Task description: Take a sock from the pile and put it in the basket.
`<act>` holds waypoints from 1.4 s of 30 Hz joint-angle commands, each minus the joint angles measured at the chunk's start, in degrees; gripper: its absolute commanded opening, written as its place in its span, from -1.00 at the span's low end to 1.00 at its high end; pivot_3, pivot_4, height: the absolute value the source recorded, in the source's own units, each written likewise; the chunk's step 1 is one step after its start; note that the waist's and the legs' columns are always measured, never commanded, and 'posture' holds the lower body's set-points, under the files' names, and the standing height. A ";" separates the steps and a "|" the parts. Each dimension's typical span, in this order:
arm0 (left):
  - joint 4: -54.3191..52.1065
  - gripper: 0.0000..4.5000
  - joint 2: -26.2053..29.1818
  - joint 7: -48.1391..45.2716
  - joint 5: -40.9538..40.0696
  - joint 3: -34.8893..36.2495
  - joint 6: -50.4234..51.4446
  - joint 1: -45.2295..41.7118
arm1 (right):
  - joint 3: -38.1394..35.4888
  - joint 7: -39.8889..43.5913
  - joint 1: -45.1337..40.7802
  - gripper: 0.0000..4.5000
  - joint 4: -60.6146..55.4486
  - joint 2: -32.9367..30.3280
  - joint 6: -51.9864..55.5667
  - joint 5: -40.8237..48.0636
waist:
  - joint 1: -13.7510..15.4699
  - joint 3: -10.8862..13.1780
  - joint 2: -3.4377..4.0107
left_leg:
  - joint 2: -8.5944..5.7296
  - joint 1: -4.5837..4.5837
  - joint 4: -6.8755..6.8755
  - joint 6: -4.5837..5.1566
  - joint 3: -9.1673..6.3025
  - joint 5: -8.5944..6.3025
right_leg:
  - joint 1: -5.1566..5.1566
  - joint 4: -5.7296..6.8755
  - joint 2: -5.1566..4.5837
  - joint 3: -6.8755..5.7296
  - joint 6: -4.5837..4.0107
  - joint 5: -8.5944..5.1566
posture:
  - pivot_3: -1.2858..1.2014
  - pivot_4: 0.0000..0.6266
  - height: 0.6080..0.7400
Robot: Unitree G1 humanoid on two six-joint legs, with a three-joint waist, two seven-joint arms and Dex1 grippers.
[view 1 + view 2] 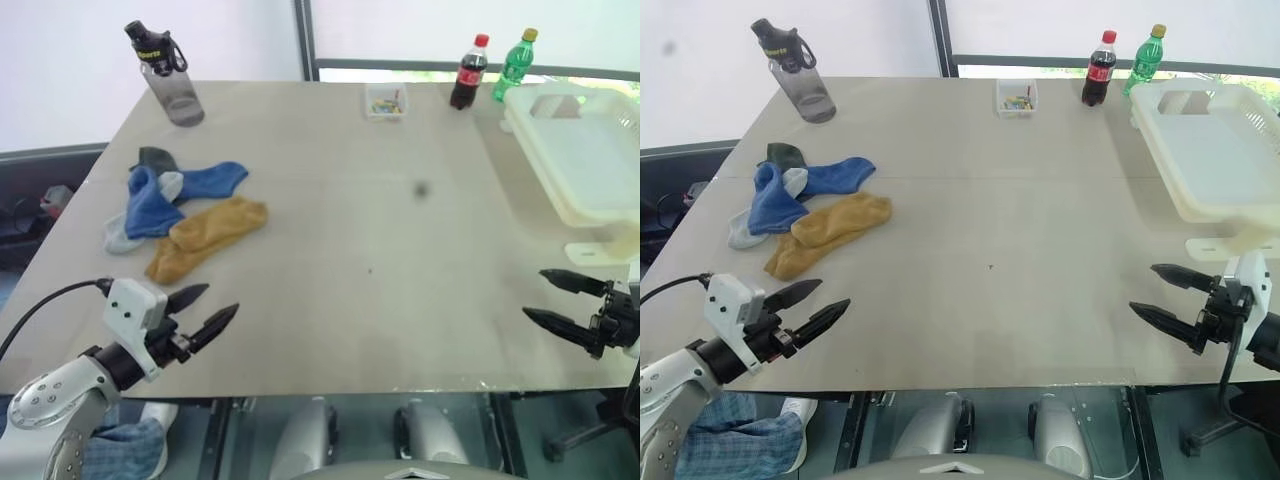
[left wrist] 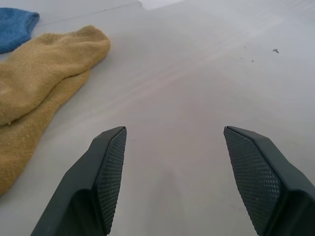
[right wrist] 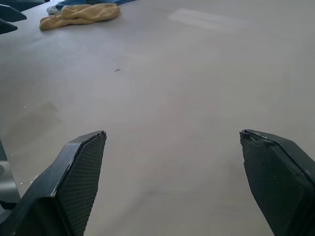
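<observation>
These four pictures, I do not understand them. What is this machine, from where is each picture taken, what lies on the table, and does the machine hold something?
This is a humanoid robot with two arms, each ending in a gripper of two black fingers. The two wide pictures come from a stereo camera on its head, looking down over the table. The two close pictures come from cameras on the wrists, looking along the fingers.

The left gripper and the right gripper are both open and hold nothing.

On the robot's left lies the pile of socks: blue, grey and mustard yellow. On its right stands the basket, cream-white, with no sock visible in it. At the far edge stand a grey water bottle, a small clear box, a cola bottle and a green bottle.
</observation>
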 commanded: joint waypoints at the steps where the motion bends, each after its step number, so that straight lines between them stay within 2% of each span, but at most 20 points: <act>1: 0.57 0.50 -0.12 1.92 1.25 -0.86 -1.23 -2.39 | 0.81 -0.48 -0.88 1.00 -3.00 0.57 -0.16 1.27 | 0.07 0.00 -0.01 | 0.00 0.00 0.00 0.00 0.00 0.00 | 0.00 0.00 0.00 0.00 0.00 0.00 | 0.03 -0.52 1.00; 5: 1.88 0.50 -0.70 6.92 4.87 -5.25 0.09 -7.30 | 2.94 -2.35 -1.69 1.00 -6.09 1.61 0.12 1.52 | 0.47 0.00 0.00 | 0.00 0.01 0.01 0.00 -0.01 0.00 | 0.01 0.02 0.03 -0.01 0.02 0.01 | 0.03 -0.52 1.00; 11: 5.22 0.50 -4.69 16.28 11.63 -12.17 0.18 -16.74 | 5.00 -5.69 -3.69 1.00 -11.80 3.01 2.29 4.10 | 0.72 0.00 -0.01 | -0.04 -0.01 0.01 0.00 -0.02 0.00 | 0.00 0.03 0.13 -0.03 0.05 0.03 | 0.03 -0.52 1.00; 16: 16.42 0.50 -13.21 26.79 20.70 -20.62 -4.43 -29.12 | 5.82 -7.55 -5.77 1.00 -14.36 3.54 3.38 6.20 | 0.97 0.01 -0.05 | -0.18 -0.06 0.05 0.01 -0.10 0.01 | 0.02 0.05 0.16 -0.13 0.08 0.04 | 0.03 -0.52 1.00; 20: 24.57 0.50 -16.98 29.08 25.15 -24.58 -8.48 -34.21 | 6.02 -7.85 -5.83 1.00 -14.55 3.38 3.28 5.87 | 0.68 -0.03 -0.16 | -0.24 -0.17 0.12 0.02 -0.13 0.00 | -0.02 0.06 0.16 -0.31 0.09 0.05 | 0.03 -0.52 1.00; 26: 35.47 0.50 -18.61 31.12 28.40 -26.00 -12.89 -41.59 | 6.25 -8.53 -5.67 1.00 -14.88 3.53 2.78 5.51 | 0.73 -0.02 -0.16 | -0.24 -0.29 0.16 0.01 -0.23 0.01 | -0.09 0.07 0.18 -0.43 0.09 0.05 | 0.03 -0.52 1.00; 32: 39.40 0.50 -18.68 31.35 28.19 -24.92 -15.77 -45.02 | 6.06 -8.81 -4.79 1.00 -14.82 3.80 2.00 4.86 | 0.76 -0.01 -0.17 | -0.24 -0.32 0.19 0.01 -0.25 0.01 | -0.09 0.06 0.17 -0.45 0.10 0.05 | 0.03 -0.52 1.00; 39: 43.49 0.50 -21.03 34.87 25.44 -21.00 -12.77 -47.20 | 5.95 -9.80 -4.19 1.00 -14.66 4.63 1.46 4.46 | 0.73 -0.01 -0.17 | -0.25 -0.34 0.26 0.01 -0.27 0.01 | -0.09 0.08 0.17 -0.48 0.11 0.05 | 0.03 -0.52 1.00; 42: 43.75 0.50 -20.59 34.77 26.58 -21.71 -11.72 -46.75 | 5.92 -9.64 -3.56 1.00 -14.40 4.78 0.91 4.00 | 0.74 -0.02 -0.17 | -0.25 -0.34 0.26 0.01 -0.29 0.02 | -0.09 0.10 0.17 -0.48 0.11 0.05 | 0.03 -0.52 1.00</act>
